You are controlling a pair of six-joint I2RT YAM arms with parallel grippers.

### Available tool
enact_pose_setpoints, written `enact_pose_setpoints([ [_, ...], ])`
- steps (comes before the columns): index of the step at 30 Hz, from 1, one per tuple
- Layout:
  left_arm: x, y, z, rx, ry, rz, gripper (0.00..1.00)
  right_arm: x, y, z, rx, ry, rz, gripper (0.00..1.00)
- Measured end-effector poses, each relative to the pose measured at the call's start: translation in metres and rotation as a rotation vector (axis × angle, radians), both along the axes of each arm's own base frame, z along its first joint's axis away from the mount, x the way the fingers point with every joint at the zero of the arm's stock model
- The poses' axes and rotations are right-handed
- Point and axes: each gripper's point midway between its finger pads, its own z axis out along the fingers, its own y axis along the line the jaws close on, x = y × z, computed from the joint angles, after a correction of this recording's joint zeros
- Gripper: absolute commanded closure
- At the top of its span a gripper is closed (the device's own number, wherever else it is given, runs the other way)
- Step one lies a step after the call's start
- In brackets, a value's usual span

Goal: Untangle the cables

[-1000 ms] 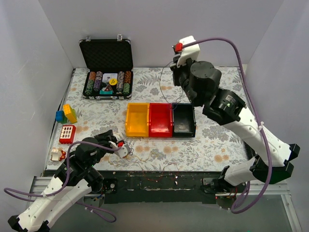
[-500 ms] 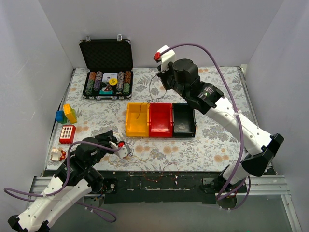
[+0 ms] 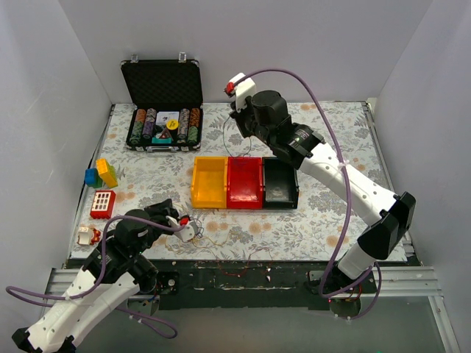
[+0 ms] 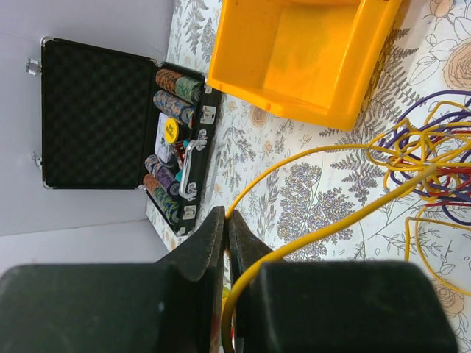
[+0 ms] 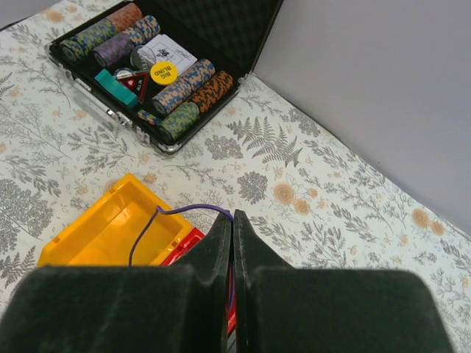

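At the near edge, the left gripper (image 4: 226, 217) is clamped on a yellow cable (image 4: 331, 225) led toward 2 o'clock into the nearby knot of cables (image 4: 434, 158). Farther back, the right gripper (image 5: 232, 220) is closed on a purple cable (image 5: 193, 207) hanging down toward the red bin.

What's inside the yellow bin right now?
Nothing is in the yellow bin; its near corner is hidden behind the right gripper.
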Motion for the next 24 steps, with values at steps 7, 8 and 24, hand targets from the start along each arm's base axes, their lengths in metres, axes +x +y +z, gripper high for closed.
enact_pose_setpoints([
  [7, -0.001, 0.001, 0.001, 0.004, -0.009, -0.003, 1.0, 0.014, -0.013, -0.02, 0.003, 0.028, -0.049, 0.99],
  [8, -0.001, 0.001, 0.001, 0.006, -0.01, -0.004, 1.0, 0.016, -0.016, -0.025, 0.001, 0.036, -0.059, 0.99],
  [24, -0.005, 0.006, 0.005, 0.017, -0.038, -0.012, 1.0, 0.012, -0.056, -0.035, 0.108, 0.08, -0.148, 0.99],
])
